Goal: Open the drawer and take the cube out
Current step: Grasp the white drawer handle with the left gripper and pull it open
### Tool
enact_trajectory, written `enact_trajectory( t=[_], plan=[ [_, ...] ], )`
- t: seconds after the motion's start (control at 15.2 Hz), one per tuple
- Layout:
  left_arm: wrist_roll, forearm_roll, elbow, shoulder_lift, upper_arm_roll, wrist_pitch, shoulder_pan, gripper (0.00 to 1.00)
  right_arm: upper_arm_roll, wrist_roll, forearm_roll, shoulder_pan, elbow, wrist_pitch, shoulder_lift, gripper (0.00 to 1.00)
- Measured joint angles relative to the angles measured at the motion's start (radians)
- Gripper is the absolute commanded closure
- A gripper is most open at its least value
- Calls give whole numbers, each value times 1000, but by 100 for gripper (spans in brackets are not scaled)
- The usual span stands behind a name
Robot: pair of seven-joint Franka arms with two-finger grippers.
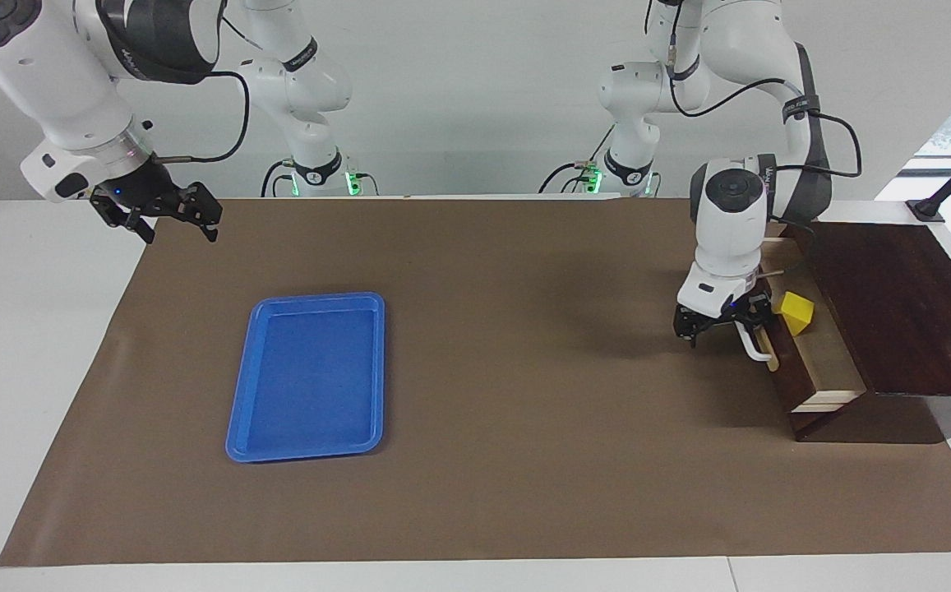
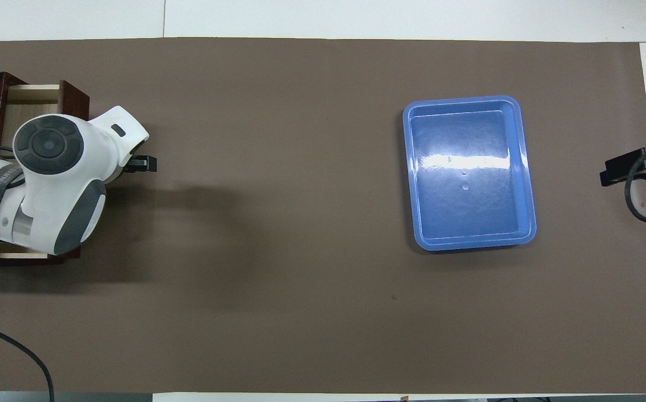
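Observation:
The dark brown drawer (image 1: 828, 362) stands pulled open at the left arm's end of the table, showing its pale interior. The yellow cube (image 1: 796, 313) lies inside it, toward the end nearer the robots. My left gripper (image 1: 722, 335) is low, right in front of the drawer, next to the white bar handle (image 1: 760, 349), with its fingers apart. In the overhead view the left hand covers most of the drawer (image 2: 35, 100) and hides the cube; one fingertip (image 2: 145, 163) sticks out. My right gripper (image 1: 179, 220) waits open in the air over the right arm's end of the table, and its tip shows in the overhead view (image 2: 608, 177).
The drawer belongs to a dark wooden cabinet (image 1: 902, 304) at the table's end. A blue plastic tray (image 1: 311, 376) with nothing in it lies on the brown mat toward the right arm's end; it also shows in the overhead view (image 2: 470, 229). Bare brown mat (image 1: 524, 370) lies between tray and drawer.

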Motion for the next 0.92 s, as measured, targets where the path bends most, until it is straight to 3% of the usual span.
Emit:
enact_trajectory(
  t=[0.2,0.59,0.92],
  plan=[
    [-50,-59,31,10,0,-31,-66,0,-2,0,0,-1,0,0,0,0],
    [-64,-102,86,21,1,-104,-78,0,-2,0,0,-1,0,0,0,0],
    [-81,-255,382,20,22,-450,-13,0,-2,0,0,-1,0,0,0,0]
  ],
)
